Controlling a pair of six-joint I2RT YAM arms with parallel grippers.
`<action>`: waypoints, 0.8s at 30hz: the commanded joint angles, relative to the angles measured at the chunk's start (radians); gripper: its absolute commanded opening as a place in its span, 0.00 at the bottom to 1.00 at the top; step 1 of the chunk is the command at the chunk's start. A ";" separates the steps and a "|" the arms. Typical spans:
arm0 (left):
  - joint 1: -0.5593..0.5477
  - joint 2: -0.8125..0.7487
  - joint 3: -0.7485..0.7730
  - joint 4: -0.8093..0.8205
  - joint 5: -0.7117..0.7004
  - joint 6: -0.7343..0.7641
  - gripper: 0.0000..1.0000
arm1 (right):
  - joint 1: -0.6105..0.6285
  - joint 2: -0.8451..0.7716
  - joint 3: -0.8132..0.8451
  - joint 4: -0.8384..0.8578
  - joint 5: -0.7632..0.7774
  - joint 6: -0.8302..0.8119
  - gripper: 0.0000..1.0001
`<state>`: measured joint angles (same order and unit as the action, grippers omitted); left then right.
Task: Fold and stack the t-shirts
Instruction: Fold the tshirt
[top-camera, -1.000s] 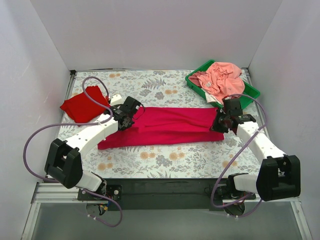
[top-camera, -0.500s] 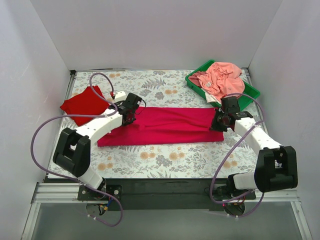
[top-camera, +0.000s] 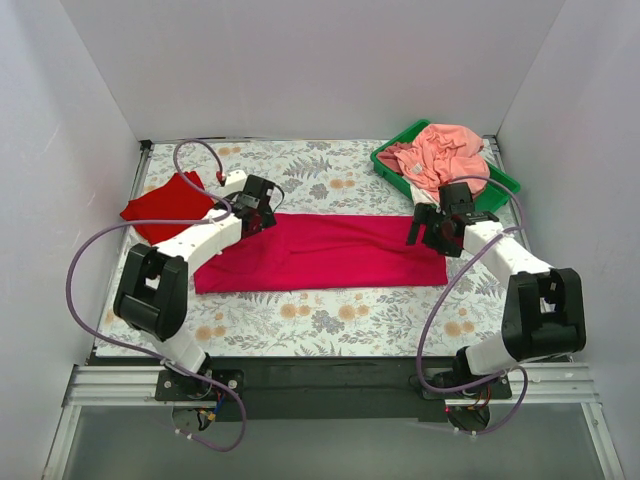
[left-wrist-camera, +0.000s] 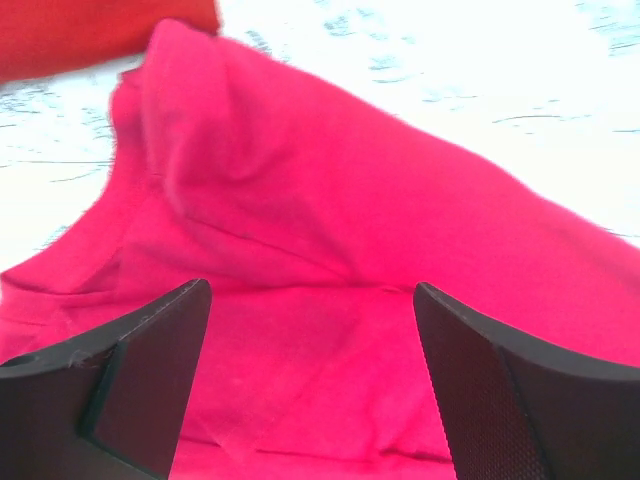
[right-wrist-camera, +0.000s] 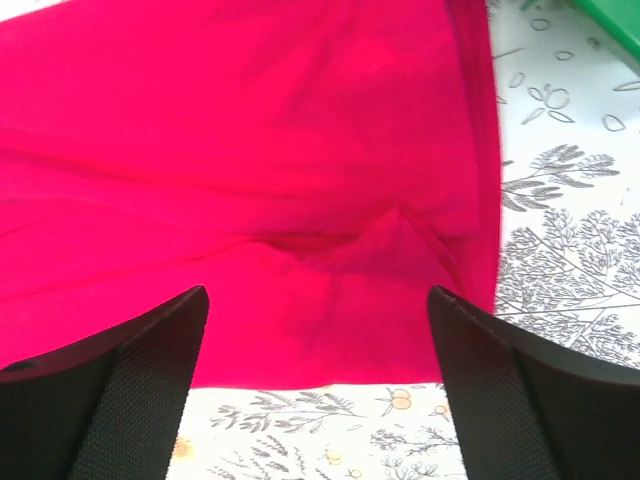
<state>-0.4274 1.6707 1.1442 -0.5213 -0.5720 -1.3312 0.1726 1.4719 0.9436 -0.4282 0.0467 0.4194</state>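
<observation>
the left arm (top-camera: 195, 240) goes up from its base at the near edge, bends sharply at the elbow and reaches forward and inward. the left gripper (top-camera: 260, 212) is held low and tilted downward, its two fingers (left-wrist-camera: 150, 370) spread wide apart. the right arm (top-camera: 500, 255) is bent in a mirrored way. the right gripper (top-camera: 425, 230) is also low, with its fingers (right-wrist-camera: 130, 390) equally wide apart.

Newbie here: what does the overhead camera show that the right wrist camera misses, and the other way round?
Only overhead: the left gripper, the folded scarlet t-shirt at far left, and the salmon clothes in the green tray. Only right wrist: a small pucker near the edge of the crimson t-shirt. Both: that shirt, the floral cloth under it, the open right gripper, and the tray, merely a green corner in the wrist view.
</observation>
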 joint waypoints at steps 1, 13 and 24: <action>0.004 -0.126 -0.009 0.052 0.093 -0.020 0.82 | 0.011 -0.062 0.015 0.051 -0.072 -0.048 0.98; -0.017 -0.226 -0.254 0.175 0.360 -0.060 0.84 | 0.057 -0.156 -0.200 0.252 -0.338 -0.087 0.98; -0.014 -0.157 -0.273 0.170 0.328 -0.075 0.86 | 0.057 -0.048 -0.243 0.249 -0.217 -0.077 0.98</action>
<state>-0.4461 1.5249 0.8604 -0.3256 -0.1955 -1.3891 0.2306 1.4128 0.7155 -0.2077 -0.2153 0.3405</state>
